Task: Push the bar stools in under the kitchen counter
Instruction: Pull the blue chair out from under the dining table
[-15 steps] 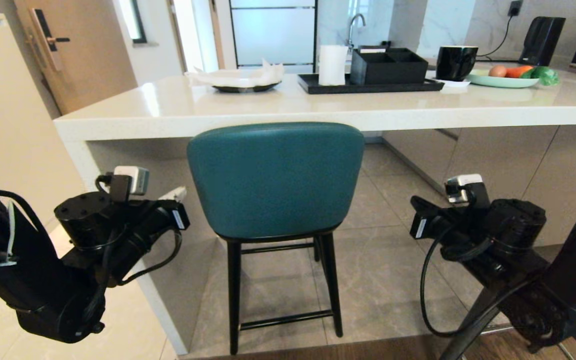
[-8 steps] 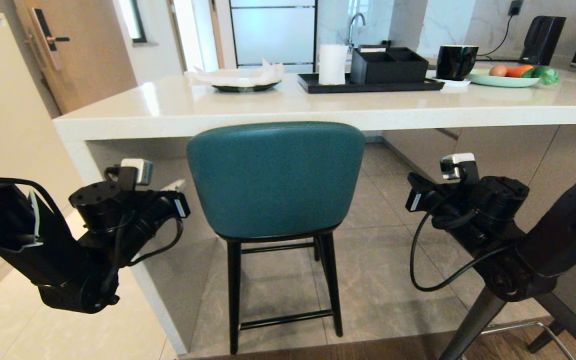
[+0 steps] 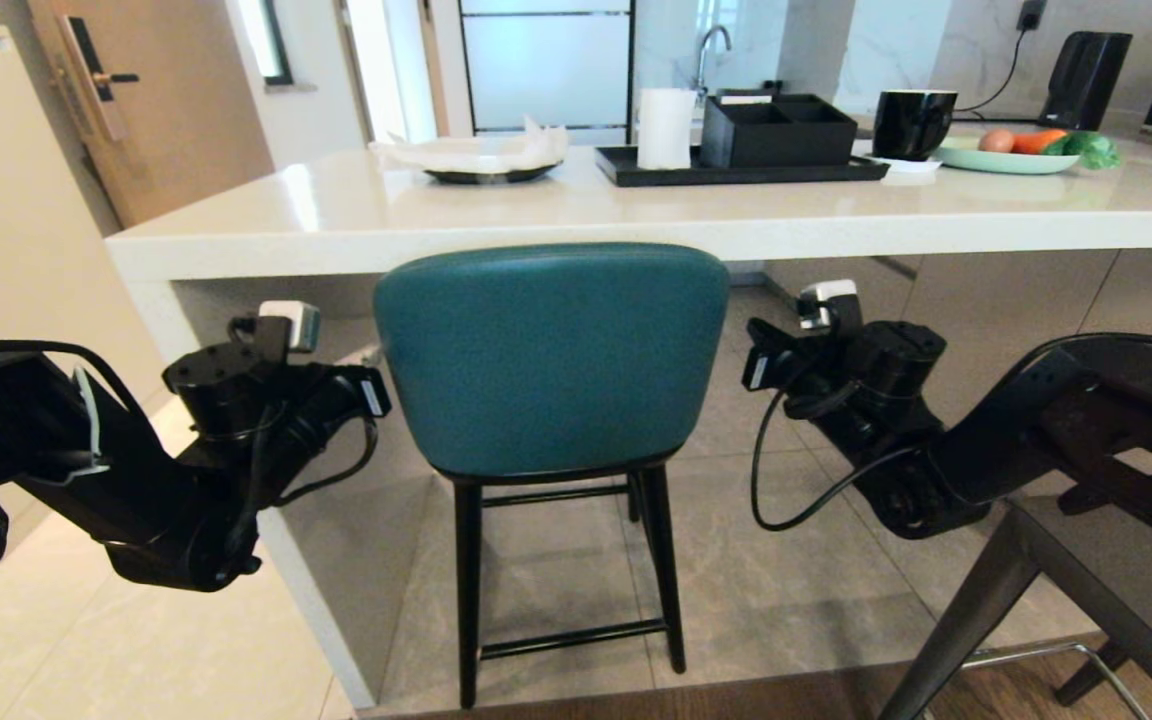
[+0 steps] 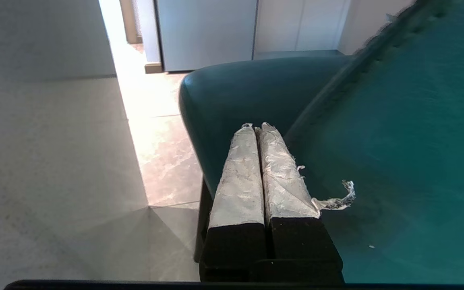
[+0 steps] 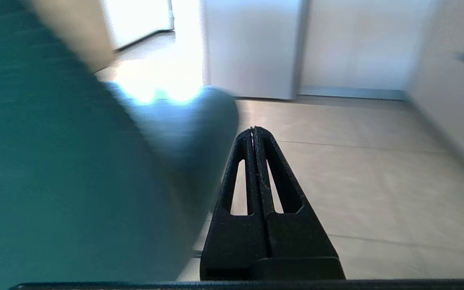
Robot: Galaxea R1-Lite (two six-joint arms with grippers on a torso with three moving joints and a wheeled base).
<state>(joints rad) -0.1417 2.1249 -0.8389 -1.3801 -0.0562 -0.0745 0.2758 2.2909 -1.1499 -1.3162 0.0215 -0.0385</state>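
The teal bar stool (image 3: 551, 360) stands with its back toward me, just in front of the white kitchen counter (image 3: 356, 215); its seat is hidden behind the back. My left gripper (image 3: 370, 390) is at the left edge of the stool's back. Its taped fingers (image 4: 240, 177) are shut and empty, close beside the teal leather (image 4: 397, 141). My right gripper (image 3: 758, 362) hangs by the right edge, shut and empty (image 5: 253, 129), with the stool (image 5: 54, 161) next to it. The dark grey stool (image 3: 1096, 575) shows at the lower right under my right arm.
The counter's white side panel (image 3: 336, 570) stands just left of the teal stool's legs. On the counter are a black tray (image 3: 736, 172), a black mug (image 3: 911, 125), a plate of vegetables (image 3: 1011, 158) and a plate with paper (image 3: 481, 160). Tiled floor runs under the counter.
Both arms have moved inward toward the teal stool's back, the right one farther. The grey stool's seat has come into view beneath the right arm. The teal stool has not moved.
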